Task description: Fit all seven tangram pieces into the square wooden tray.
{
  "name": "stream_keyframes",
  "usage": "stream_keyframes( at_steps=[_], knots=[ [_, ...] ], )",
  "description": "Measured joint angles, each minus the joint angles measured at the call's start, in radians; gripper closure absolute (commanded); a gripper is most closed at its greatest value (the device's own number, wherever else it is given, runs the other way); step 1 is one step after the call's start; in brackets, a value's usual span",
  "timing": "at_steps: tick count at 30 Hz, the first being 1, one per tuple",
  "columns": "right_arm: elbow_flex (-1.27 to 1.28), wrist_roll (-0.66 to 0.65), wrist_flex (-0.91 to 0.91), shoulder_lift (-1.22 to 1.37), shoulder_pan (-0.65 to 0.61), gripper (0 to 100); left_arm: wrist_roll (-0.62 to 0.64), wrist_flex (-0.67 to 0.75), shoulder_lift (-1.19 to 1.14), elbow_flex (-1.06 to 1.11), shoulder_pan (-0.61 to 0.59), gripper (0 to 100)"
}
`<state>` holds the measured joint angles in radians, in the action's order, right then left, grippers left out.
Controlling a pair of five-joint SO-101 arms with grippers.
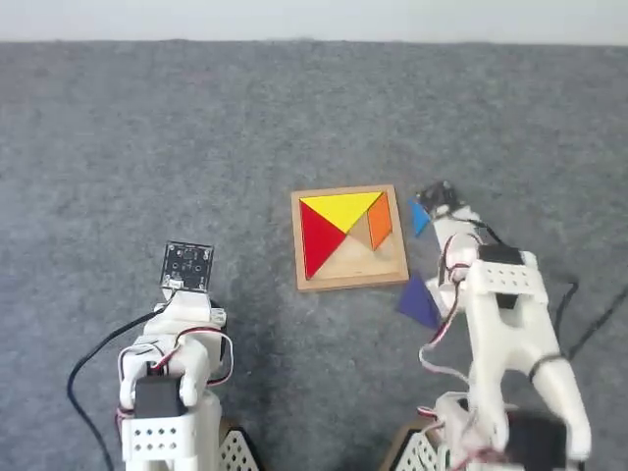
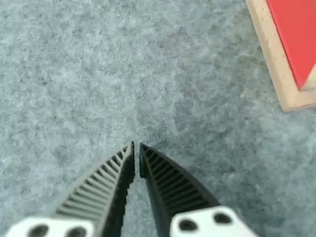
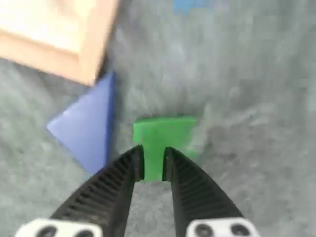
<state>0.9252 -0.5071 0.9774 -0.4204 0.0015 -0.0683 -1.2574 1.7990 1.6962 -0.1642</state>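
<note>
The square wooden tray [image 1: 350, 280] holds a yellow triangle [image 1: 340, 209], a red triangle [image 1: 317, 238] and an orange piece [image 1: 380, 224]. In the right wrist view my right gripper [image 3: 153, 152] is nearly shut just above a green square piece [image 3: 164, 134] close over the carpet. Beside it lies a dark blue triangle [image 3: 86, 126], which rests off the tray's near right corner [image 1: 419, 301]. A light blue piece [image 1: 420, 218] lies by the tray's right side. My left gripper [image 2: 137, 146] is shut and holds nothing, over bare carpet left of the tray's corner [image 2: 286, 96].
Grey carpet covers the whole table. The right arm [image 1: 496, 294] stretches along the tray's right side, over the loose pieces. The left arm [image 1: 177, 343] stands at the near left, well apart from the tray. Open carpet lies behind and left of the tray.
</note>
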Motion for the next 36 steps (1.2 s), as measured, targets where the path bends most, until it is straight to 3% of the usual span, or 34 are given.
stream_keyframes(
  at_steps=[6,14,25,32,36],
  knots=[
    [-0.038,-0.002,0.117,-0.126,-0.003,92.8,0.0,0.0,0.0,0.0,0.0,98],
    [-0.038,-0.037,0.133,-0.046,-0.025,72.3,0.0,0.0,0.0,0.0,0.0,98],
    [-0.038,-0.04,-0.038,0.236,-0.046,72.4,0.0,0.0,0.0,0.0,0.0,98],
    [-0.046,-0.038,-0.058,0.267,-0.029,73.1,0.0,0.0,0.0,0.0,0.0,98],
    [-0.046,-0.038,-0.058,0.267,-0.029,88.5,0.0,0.0,0.0,0.0,0.0,98]
  ],
)
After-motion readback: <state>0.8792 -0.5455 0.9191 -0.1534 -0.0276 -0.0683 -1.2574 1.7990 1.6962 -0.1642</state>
